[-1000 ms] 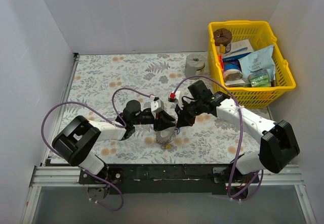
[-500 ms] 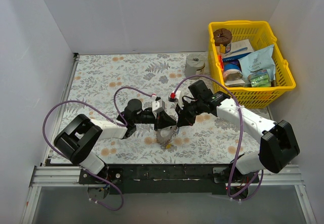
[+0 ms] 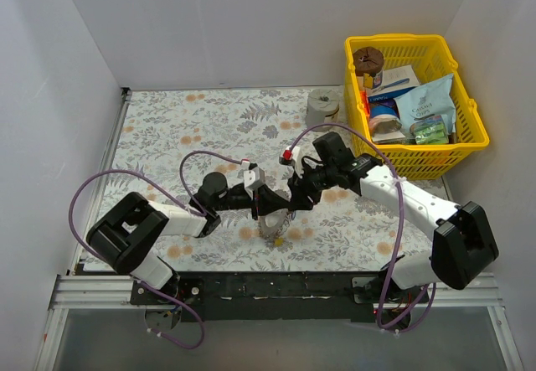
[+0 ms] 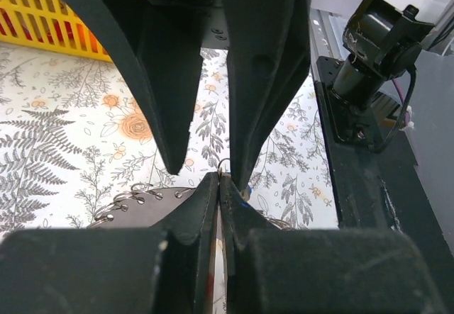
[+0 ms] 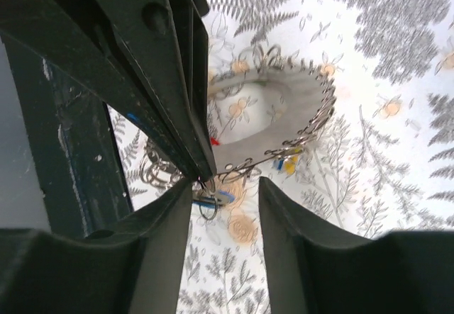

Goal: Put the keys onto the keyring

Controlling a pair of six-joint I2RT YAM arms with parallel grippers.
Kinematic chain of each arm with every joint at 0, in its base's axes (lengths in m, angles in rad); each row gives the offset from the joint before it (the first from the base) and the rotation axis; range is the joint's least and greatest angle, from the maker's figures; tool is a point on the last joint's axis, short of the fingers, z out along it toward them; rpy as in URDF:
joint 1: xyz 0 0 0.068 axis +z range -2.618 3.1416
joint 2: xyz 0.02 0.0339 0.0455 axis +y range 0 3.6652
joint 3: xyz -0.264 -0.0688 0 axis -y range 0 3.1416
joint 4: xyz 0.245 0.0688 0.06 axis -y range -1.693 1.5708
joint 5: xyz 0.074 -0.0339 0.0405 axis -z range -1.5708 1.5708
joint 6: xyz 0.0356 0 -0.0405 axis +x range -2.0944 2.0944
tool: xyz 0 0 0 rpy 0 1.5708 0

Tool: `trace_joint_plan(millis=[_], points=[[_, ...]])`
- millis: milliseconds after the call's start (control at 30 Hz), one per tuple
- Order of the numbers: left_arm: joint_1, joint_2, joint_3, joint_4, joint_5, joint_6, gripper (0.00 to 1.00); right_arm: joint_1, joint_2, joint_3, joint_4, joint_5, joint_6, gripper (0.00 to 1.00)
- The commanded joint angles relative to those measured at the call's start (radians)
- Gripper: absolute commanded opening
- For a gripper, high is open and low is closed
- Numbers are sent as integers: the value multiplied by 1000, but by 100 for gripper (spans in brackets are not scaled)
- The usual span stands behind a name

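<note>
Just on the near side of the keyring [image 5: 306,105], a yellow key [image 5: 216,198] sits by its looped rim. The left gripper [image 4: 218,186] is clenched on that rim (pinching a small wire loop [image 4: 223,164]). The right gripper [image 5: 225,181] gapes just beside the keyring. Well beyond the keyring stands a yellow basket [image 3: 394,39].

Both arms stretch low and inward, forearms nearly level, so that their wrists meet head-on. The left gripper [image 3: 268,203] has its fingers [image 4: 193,211] pressed together to a single point. The right gripper [image 3: 294,200] faces it with fingers [image 5: 287,218] spread, the left's point lying at the mouth of that gap.
</note>
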Motion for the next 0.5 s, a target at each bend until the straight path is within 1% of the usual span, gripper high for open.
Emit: trace_joint_plan(millis=[0, 133, 267, 467], points=[[-3, -52, -36, 147, -54, -50, 0, -4, -78, -30, 155, -25, 60, 53], [-3, -69, -76, 226, -103, -70, 0, -42, -109, -69, 204, -63, 89, 55], [-1, -84, -103, 266, -143, -79, 0, -70, -117, -84, 225, -146, 100, 52], [-1, -104, -135, 325, -180, -80, 0, -93, -115, -121, 268, -221, 103, 51]])
